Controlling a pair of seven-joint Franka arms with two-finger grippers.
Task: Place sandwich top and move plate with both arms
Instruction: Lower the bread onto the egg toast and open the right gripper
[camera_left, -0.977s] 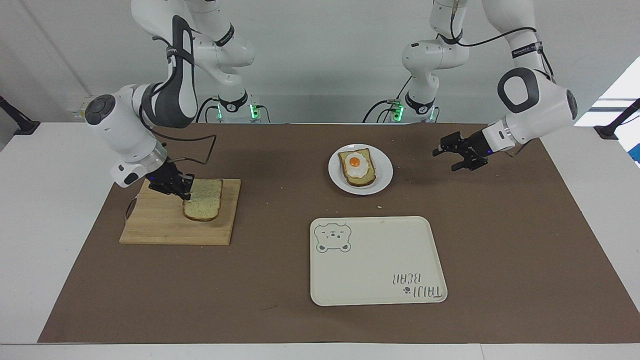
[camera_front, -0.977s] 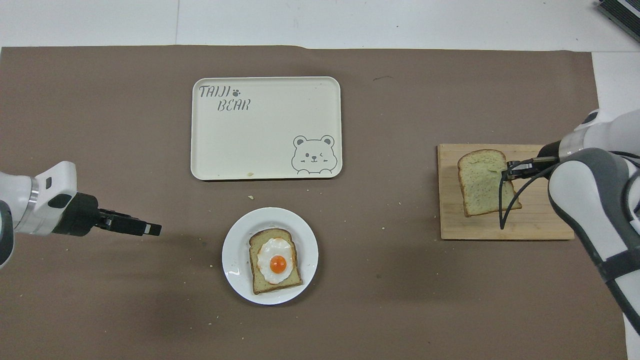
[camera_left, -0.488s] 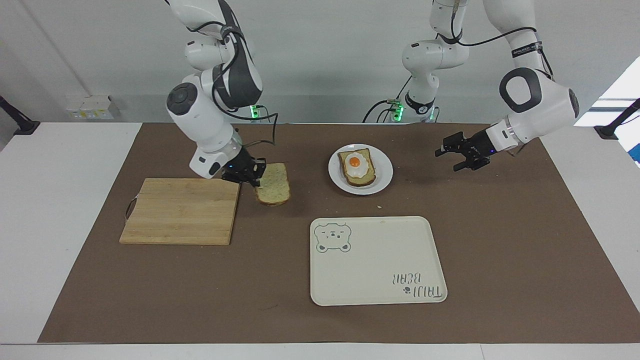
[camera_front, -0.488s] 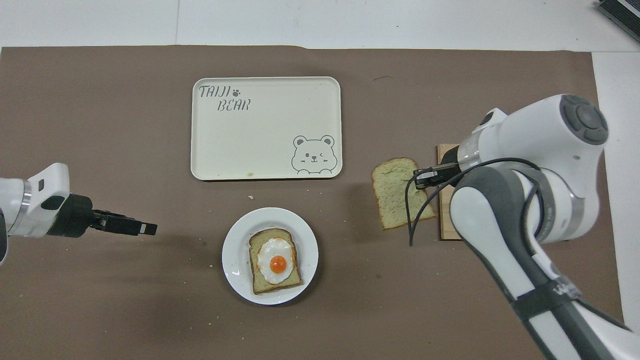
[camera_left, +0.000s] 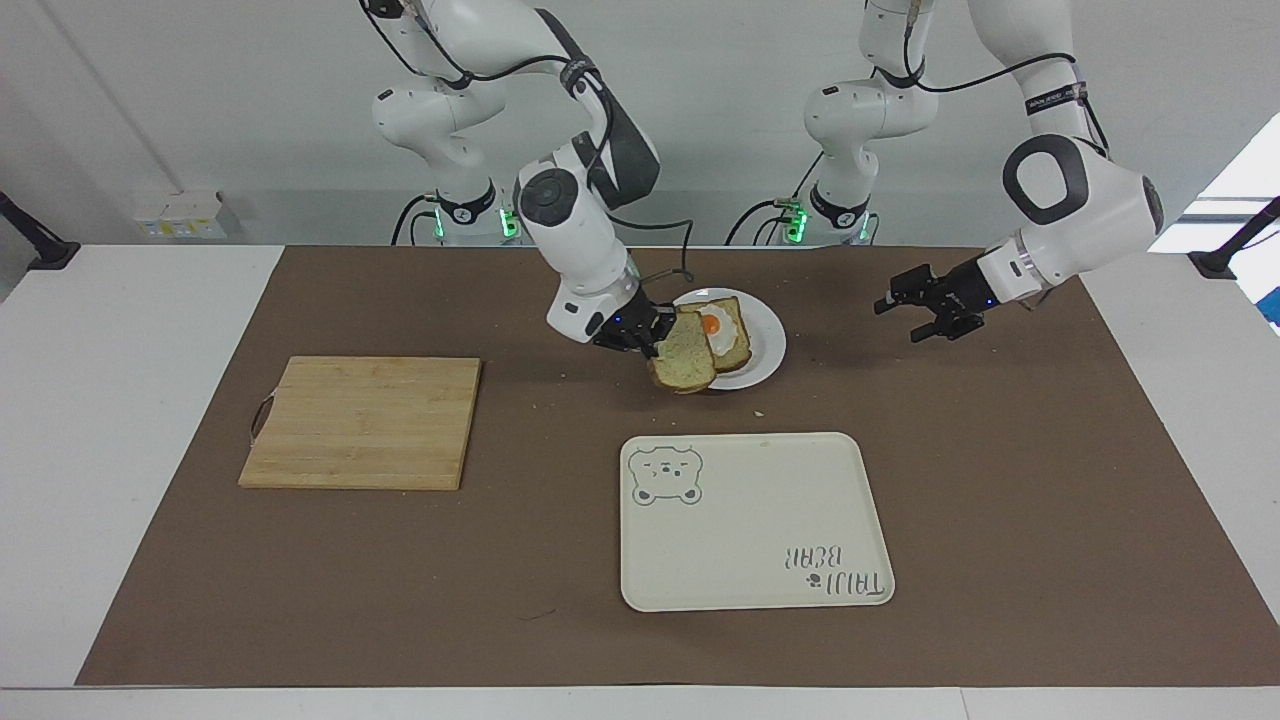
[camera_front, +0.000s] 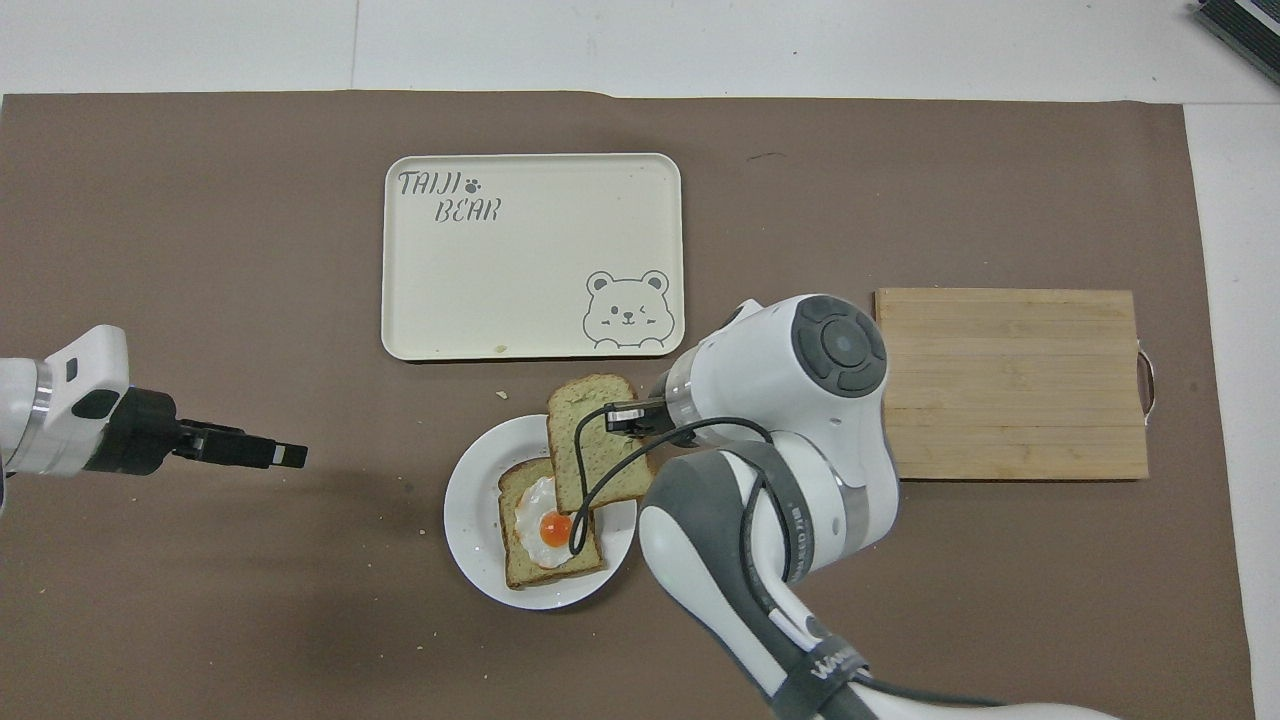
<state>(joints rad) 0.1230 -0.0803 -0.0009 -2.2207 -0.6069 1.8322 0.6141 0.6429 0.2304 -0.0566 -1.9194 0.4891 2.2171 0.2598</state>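
My right gripper is shut on one edge of the sandwich top, a plain speckled slice held tilted in the air over the rim of the white plate. On the plate lies a bread slice with a fried egg. In the overhead view the sandwich top overlaps the egg slice and the plate's rim, with my right gripper at its edge. My left gripper is open and empty, low over the mat beside the plate toward the left arm's end; it also shows in the overhead view.
A cream tray with a bear drawing lies farther from the robots than the plate. A bare wooden cutting board lies toward the right arm's end. Brown mat covers the table.
My right gripper has carried the sandwich top from the cutting board across the mat to over the plate's edge. The board is now bare. The left arm has barely moved.
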